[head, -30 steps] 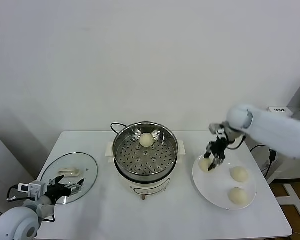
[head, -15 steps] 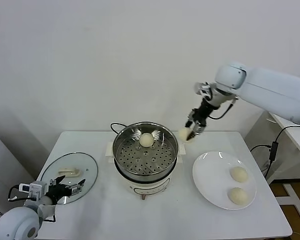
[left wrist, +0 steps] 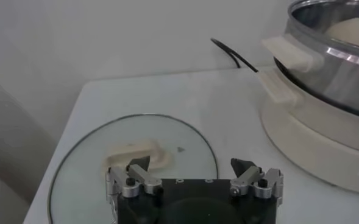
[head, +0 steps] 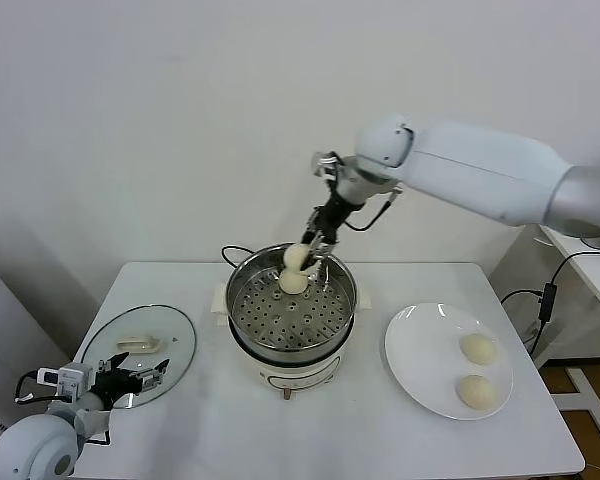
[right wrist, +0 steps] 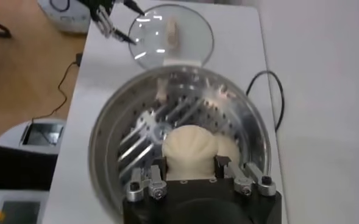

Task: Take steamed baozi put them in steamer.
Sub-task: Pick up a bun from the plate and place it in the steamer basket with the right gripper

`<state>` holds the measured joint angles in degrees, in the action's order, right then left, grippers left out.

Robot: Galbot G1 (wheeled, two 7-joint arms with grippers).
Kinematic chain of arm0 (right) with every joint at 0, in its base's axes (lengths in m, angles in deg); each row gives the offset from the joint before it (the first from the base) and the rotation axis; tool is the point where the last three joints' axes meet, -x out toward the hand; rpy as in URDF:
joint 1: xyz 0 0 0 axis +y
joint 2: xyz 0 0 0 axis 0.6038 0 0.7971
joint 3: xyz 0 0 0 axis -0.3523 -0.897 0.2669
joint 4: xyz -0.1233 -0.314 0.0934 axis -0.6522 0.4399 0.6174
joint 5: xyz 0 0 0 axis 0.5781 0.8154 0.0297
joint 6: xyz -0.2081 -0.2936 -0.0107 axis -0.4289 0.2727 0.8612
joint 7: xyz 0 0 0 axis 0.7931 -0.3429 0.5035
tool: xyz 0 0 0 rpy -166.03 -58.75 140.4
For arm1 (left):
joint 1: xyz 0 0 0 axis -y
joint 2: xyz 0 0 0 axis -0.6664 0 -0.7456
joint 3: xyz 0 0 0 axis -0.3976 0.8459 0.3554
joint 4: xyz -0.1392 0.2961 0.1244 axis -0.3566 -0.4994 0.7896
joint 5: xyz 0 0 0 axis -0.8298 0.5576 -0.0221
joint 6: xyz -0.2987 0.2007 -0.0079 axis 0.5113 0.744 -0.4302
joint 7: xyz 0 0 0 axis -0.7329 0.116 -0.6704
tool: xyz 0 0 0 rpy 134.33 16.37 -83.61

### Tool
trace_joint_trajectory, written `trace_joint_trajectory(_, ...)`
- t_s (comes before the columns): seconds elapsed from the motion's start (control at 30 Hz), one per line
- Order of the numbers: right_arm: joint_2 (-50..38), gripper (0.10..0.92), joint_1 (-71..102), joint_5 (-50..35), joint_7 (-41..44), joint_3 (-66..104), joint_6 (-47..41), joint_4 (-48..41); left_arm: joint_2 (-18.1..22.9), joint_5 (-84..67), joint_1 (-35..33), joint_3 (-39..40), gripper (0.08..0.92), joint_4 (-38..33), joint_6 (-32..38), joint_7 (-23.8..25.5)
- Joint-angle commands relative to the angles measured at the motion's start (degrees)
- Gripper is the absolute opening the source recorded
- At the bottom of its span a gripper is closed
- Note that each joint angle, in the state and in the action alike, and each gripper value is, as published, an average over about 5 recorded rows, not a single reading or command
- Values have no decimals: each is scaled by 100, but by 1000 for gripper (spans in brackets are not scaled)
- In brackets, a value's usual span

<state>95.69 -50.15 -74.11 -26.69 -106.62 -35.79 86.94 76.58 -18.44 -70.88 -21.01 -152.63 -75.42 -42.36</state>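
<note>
My right gripper [head: 308, 252] is shut on a pale steamed baozi [head: 296, 257] and holds it just over the far side of the steamer [head: 280, 322]. In the right wrist view the held baozi [right wrist: 189, 151] fills the gap between the fingers above the perforated tray [right wrist: 136, 143]. Another baozi [head: 292, 284] lies on the tray at the back. Two more baozi [head: 478, 348] [head: 477, 391] rest on the white plate [head: 420, 352]. My left gripper [left wrist: 190, 165] hangs open and empty at the table's near left, over the glass lid [left wrist: 136, 131].
The glass lid [head: 140, 345] with its white handle lies flat at the table's left. A black cord [head: 232, 252] runs behind the steamer. The plate sits right of the steamer, close to the table's right edge. A white wall stands behind.
My right gripper lifted one baozi off the plate and carried it up and leftwards to above the steamer. The left arm has not moved.
</note>
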Motion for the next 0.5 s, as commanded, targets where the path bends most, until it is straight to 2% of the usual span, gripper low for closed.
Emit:
trace_joint_trajectory(0.03, 718, 484, 460, -33, -337, 64, -225, -285, -1, -2, 0, -6, 823, 4, 3, 2)
trace_joint_trajectory(0.5, 973, 484, 994, 452, -558, 72, -303, -622, -6, -3, -22, -21, 823, 10, 31, 17)
